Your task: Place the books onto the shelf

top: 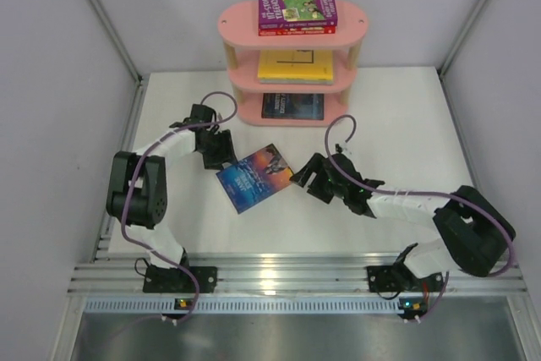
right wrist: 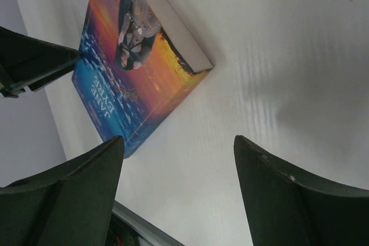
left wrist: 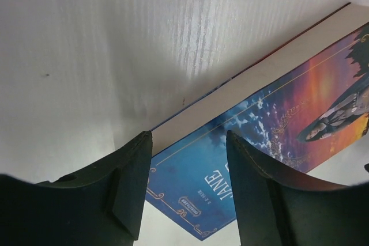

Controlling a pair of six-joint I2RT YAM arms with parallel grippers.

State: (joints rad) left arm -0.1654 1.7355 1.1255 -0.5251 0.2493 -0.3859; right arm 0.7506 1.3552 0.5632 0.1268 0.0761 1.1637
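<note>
A blue book with an orange glow (top: 255, 177) lies flat on the white table, askew, between my two grippers. My left gripper (top: 223, 156) stands open at the book's left corner, whose cover (left wrist: 277, 119) shows between and beyond its fingers (left wrist: 138, 165). At the book's right side my right gripper (top: 306, 175) is open over bare table, the book (right wrist: 132, 56) up and to its left. The pink shelf (top: 355, 27) stands at the back. Its top tier holds a purple book (top: 297, 4) on a red one (top: 296, 31), the middle a yellow book (top: 294, 65), the bottom a dark navy book (top: 292, 106).
Pale walls close in the table (top: 397, 124) at left, right and back. An aluminium rail (top: 287, 276) with both arm bases runs along the near edge. The left gripper (right wrist: 34, 64) shows at the left edge of the right wrist view.
</note>
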